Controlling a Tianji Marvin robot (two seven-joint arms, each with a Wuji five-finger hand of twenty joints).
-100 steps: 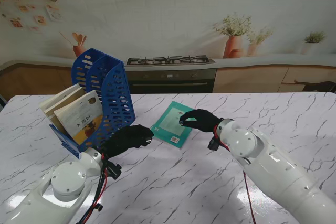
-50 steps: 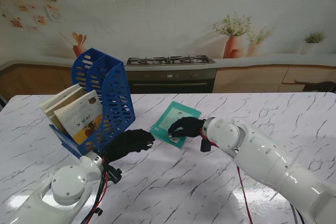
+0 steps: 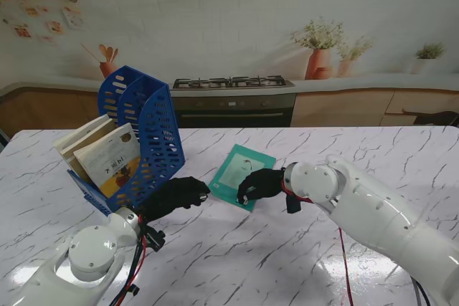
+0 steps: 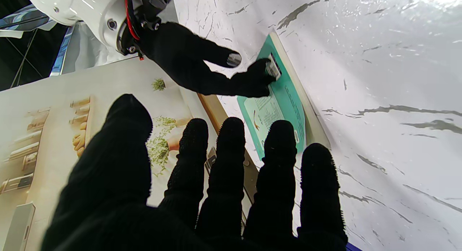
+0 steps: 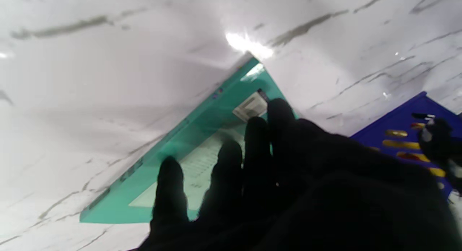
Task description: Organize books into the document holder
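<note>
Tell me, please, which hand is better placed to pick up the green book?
Right. The right hand already rests on the green book; the left hand hovers open beside the blue holder, off the book.

teal book point(image 3: 240, 170): 1 | books in holder point(image 3: 107, 154): about 3 | blue document holder point(image 3: 154, 128): 1

A white marble table point(image 3: 215, 263) with grey veins fills the near part of the scene. Behind it, a backdrop shows a kitchen: a gas stove point(image 3: 232, 82) at the centre, a terracotta pot of white flowers point(image 3: 319, 48) to its right, a small green plant point(image 3: 430, 51) at the far right, and an orange utensil holder point(image 3: 107, 62) to the left.
</note>
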